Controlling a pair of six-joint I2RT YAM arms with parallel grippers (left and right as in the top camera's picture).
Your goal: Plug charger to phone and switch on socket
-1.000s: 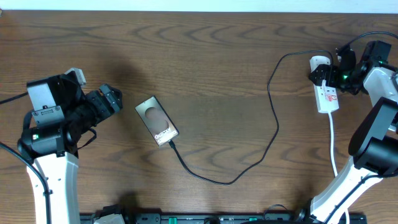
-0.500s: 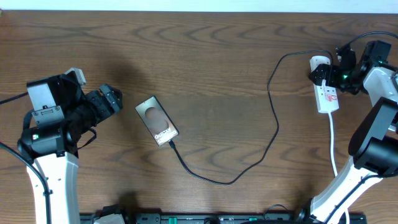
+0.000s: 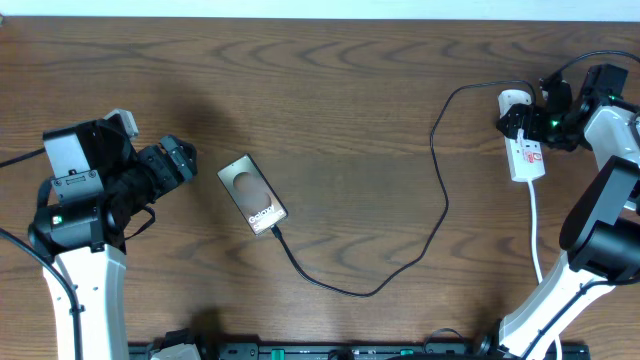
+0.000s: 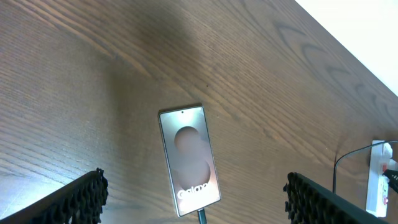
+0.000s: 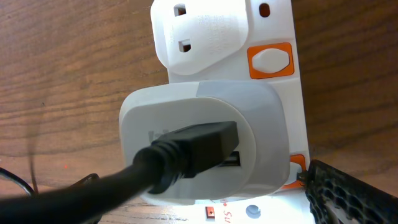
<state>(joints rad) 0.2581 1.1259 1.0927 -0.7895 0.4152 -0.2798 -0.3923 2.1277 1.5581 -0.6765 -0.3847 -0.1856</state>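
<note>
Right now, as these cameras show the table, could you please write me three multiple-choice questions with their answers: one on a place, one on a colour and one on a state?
1. The phone lies nearest to: A the socket; B the left gripper; C the right gripper.
2. The switch button on the socket is: A green; B blue; C orange.
3. The charger has its tip: A at the phone's end; B held in a gripper; C lying loose, far from the phone.

Answers:
1 B: the phone sits just beside the left gripper, far from the socket and the right gripper.
2 C: the right wrist view shows an orange button.
3 A: the thin black cable runs right into the phone's lower edge.
</note>
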